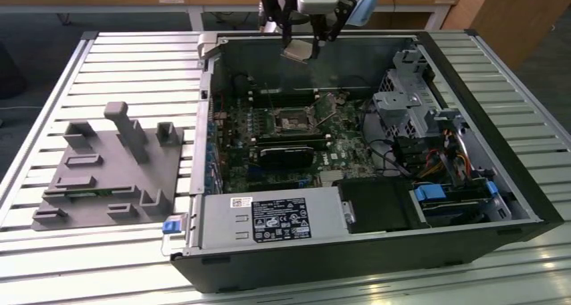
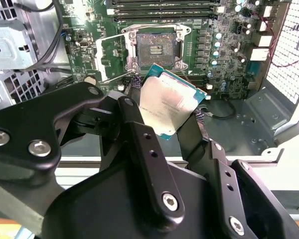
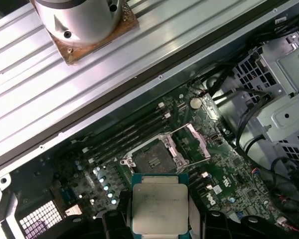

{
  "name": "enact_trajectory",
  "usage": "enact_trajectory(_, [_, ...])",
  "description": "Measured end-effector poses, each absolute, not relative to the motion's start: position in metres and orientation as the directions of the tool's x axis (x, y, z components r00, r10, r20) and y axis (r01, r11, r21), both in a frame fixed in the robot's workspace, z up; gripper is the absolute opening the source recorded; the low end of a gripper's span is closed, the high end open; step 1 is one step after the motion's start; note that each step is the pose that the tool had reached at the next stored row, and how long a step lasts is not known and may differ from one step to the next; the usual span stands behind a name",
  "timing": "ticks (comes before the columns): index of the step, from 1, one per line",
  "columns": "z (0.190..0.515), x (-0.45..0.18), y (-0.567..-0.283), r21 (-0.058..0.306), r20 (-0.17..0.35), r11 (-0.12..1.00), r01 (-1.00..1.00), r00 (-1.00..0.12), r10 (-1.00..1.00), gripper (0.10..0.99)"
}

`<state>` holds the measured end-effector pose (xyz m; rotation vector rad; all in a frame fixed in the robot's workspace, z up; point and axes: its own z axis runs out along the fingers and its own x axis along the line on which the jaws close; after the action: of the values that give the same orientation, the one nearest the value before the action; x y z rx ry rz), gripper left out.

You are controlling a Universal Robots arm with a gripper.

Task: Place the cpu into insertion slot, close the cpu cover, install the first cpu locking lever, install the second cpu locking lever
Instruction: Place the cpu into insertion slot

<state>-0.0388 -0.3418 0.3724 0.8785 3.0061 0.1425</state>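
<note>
My gripper [image 1: 304,45] hangs over the far wall of the open computer case, shut on the cpu [image 1: 299,53], a flat square chip with a dull silvery top. In the second wrist view the cpu [image 2: 170,99] [image 3: 159,204] sits tilted between the black fingers [image 2: 131,107], well above the board. The insertion slot [image 1: 293,121] [image 2: 157,49] [image 3: 150,160] lies bare on the green board, its dark centre showing. The cpu cover [image 3: 197,141] [image 2: 108,54] stands flipped open beside the slot.
A black fan card [image 1: 285,156] lies just in front of the slot, with memory slots [image 3: 132,132] behind it. A metal drive cage [image 1: 406,104] and cables fill the case's right side in the exterior view. A grey parts fixture [image 1: 107,164] sits on the slatted table [image 1: 53,265], left.
</note>
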Motion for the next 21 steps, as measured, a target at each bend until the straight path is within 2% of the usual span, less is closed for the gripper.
enact_trajectory(21, [0.3718, -0.0388, -0.3418, 0.089, 0.019, 0.771, 0.631, -0.775, 0.632, 0.541])
